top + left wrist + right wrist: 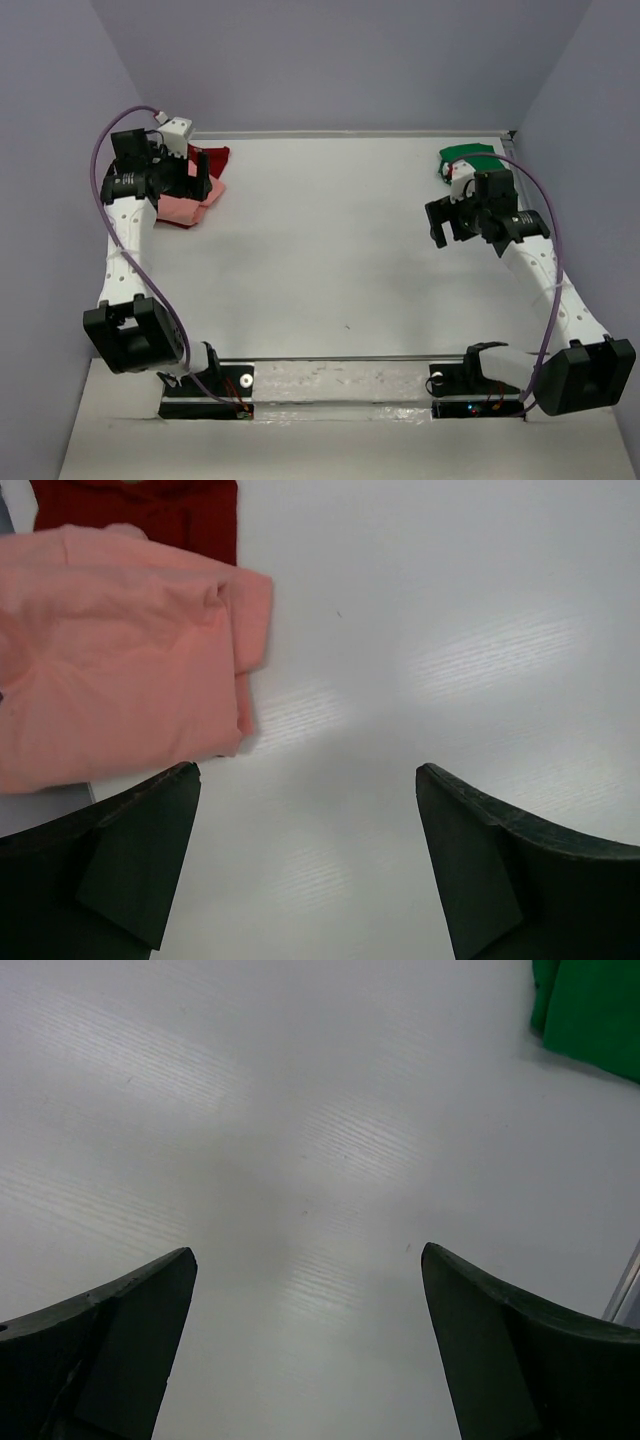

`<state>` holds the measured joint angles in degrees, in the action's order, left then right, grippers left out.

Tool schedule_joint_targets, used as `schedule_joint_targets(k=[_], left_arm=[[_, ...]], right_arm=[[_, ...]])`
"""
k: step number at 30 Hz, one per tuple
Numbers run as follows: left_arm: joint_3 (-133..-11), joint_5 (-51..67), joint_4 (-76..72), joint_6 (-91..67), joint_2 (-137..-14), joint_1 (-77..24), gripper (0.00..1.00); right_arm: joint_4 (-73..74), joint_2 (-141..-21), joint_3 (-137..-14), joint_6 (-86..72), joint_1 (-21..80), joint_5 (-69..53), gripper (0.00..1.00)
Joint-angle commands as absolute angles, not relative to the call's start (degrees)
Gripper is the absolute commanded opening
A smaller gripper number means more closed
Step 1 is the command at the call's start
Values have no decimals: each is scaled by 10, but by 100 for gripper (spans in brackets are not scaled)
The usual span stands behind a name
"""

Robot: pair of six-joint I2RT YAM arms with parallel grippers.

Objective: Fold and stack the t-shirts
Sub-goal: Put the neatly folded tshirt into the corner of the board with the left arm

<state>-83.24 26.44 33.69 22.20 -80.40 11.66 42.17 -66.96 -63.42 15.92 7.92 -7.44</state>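
Now the left gripper (305, 780) and right gripper (308, 1255) stand wide open, holding nothing. The pink shirt (110, 650) lies partly on the dark red shirt (150, 510), far left; the green shirt (595, 1010), far right.

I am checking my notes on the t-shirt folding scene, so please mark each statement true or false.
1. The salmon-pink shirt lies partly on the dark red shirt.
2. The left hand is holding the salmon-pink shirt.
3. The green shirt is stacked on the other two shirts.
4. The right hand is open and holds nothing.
1. The salmon-pink shirt lies partly on the dark red shirt. True.
2. The left hand is holding the salmon-pink shirt. False: it is open and empty, with the shirt just beside it.
3. The green shirt is stacked on the other two shirts. False: it lies alone at the far right corner of the table.
4. The right hand is open and holds nothing. True.
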Motion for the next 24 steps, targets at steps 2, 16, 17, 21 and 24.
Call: schedule_joint_targets(k=[2, 16, 17, 21, 24], left_arm=[[-742, 195, 227, 162, -754, 117, 99], [-646, 193, 156, 117, -667, 116, 99], [-642, 193, 156, 118, -662, 116, 99], [-622, 193, 148, 126, -652, 116, 99], [-614, 187, 155, 134, -650, 116, 99]], right_arm=[[332, -629, -570, 123, 80, -27, 100], [299, -635, -539, 119, 80, 10, 100], [298, -635, -540, 118, 80, 6, 100], [297, -631, -534, 125, 75, -15, 97], [290, -613, -533, 121, 62, -30, 100]])
